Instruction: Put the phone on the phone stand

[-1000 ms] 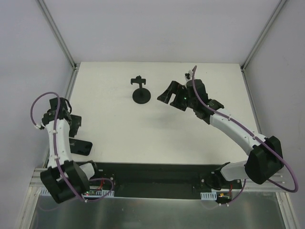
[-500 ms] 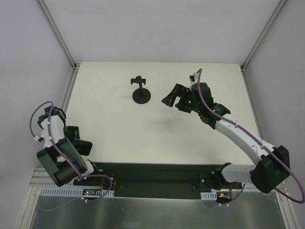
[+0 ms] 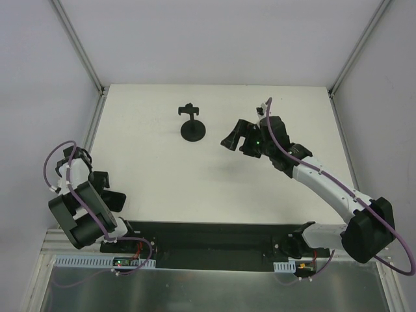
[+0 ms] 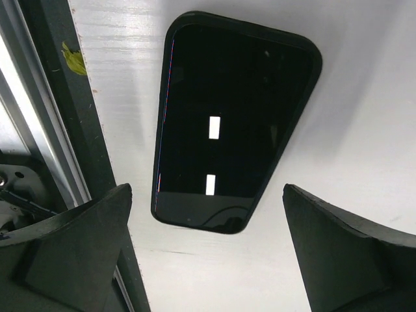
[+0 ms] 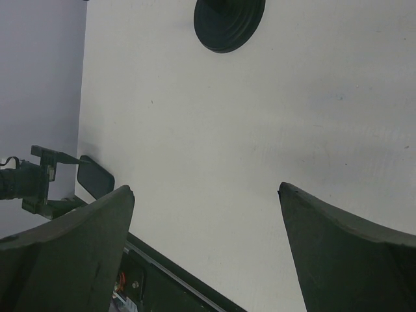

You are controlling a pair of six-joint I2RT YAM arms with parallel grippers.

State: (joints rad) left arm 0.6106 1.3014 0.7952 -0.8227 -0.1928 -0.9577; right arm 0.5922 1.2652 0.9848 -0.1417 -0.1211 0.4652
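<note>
The left arm has drawn back to the worktop's near-left corner, end effector (image 4: 207, 201) spread over the phone (image 4: 237, 123): best straddle its long edges squarely.

Overhead, 2 wrist views; phone (image 4: 234, 123) shared

Left pincer (image 4: 207, 190): the phone (image 4: 237, 123) is seen lying flat on the table (image 4: 364, 97), just ahead of the fingertips, in line with the gap between the jaws and apart from both. An edge rail (image 4: 65, 123) is found to this pincer's left, alongside the phone's long side.

Right pincer (image 5: 206, 188): the phone stand (image 5: 229, 23) is seen well ahead, slightly right of centre, standing on the table. The phone is noted far off to this pincer's left, well apart from the stand.
</note>
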